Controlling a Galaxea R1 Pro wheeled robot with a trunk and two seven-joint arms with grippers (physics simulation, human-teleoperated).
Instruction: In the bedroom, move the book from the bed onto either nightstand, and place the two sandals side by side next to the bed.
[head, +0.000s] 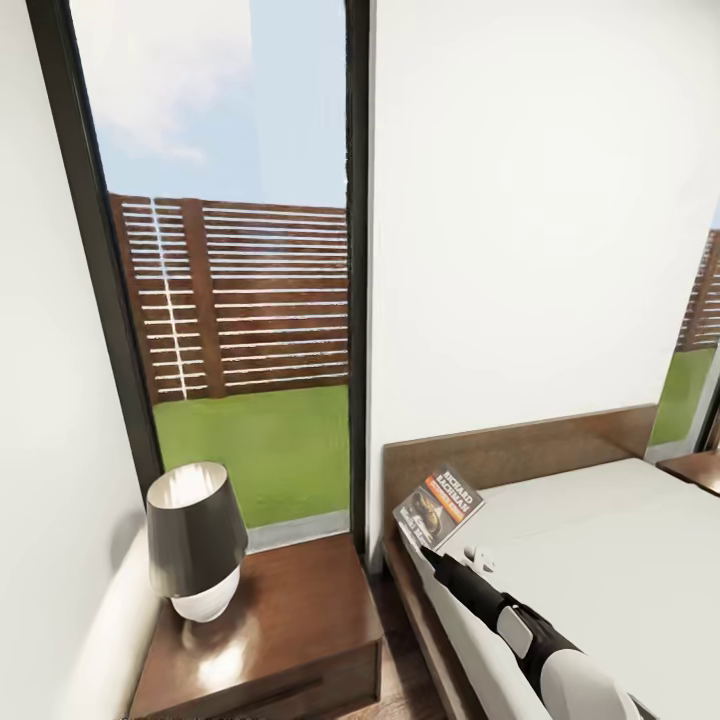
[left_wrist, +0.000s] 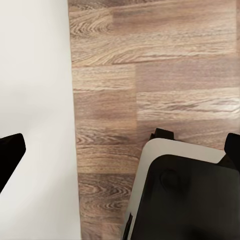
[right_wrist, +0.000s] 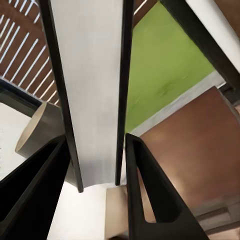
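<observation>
Hardcover book (head: 438, 508), thick, is pinched edge-on by the right gripper (head: 432, 549). Flexing is unlikely; a firm spine-side hold is advised. The left gripper is open and empty.

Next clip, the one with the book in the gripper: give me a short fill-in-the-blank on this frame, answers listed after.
1. The right gripper is shut on the ____.
2. On the nightstand stands a ____ with a dark shade.
3. The book hangs over the edge of the bed, just in front of the brown ____.
4. Through the window, a slatted wooden ____ stands behind the grass.

Answers: book; lamp; headboard; fence
</observation>
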